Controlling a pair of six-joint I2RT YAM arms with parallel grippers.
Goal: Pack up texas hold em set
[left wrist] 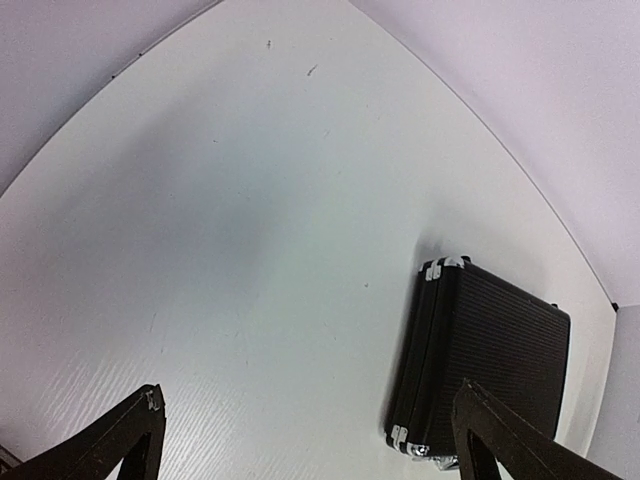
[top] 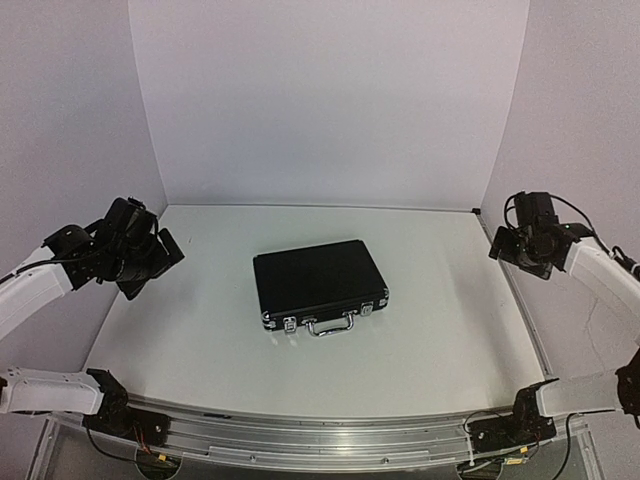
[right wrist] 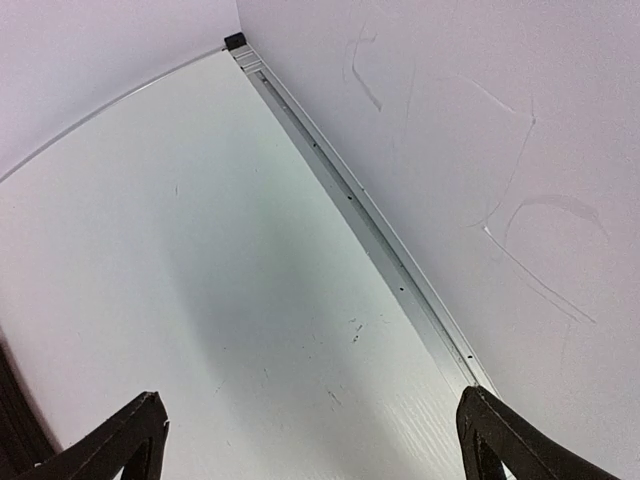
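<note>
Briefcase (top: 320, 285) lies shut and flat at the centre of the table (top: 450, 330), handle (top: 330, 325) toward 6 o'clock. Left gripper (left wrist: 308, 400) at 9 o'clock and right gripper (right wrist: 310, 400) at 3 o'clock are both spread wide and empty. Risk: the latches cannot be confirmed fastened, so any lift by the handle could spill the contents.

**Both arms raised, jaws wide**

The left arm (top: 40, 275) reaches up at nine o'clock in the top view, its left gripper (top: 150, 262) spread wide, holding nothing. The right arm (top: 600, 270) mirrors it at three o'clock, right gripper (top: 522, 245) likewise parted and empty.
</note>
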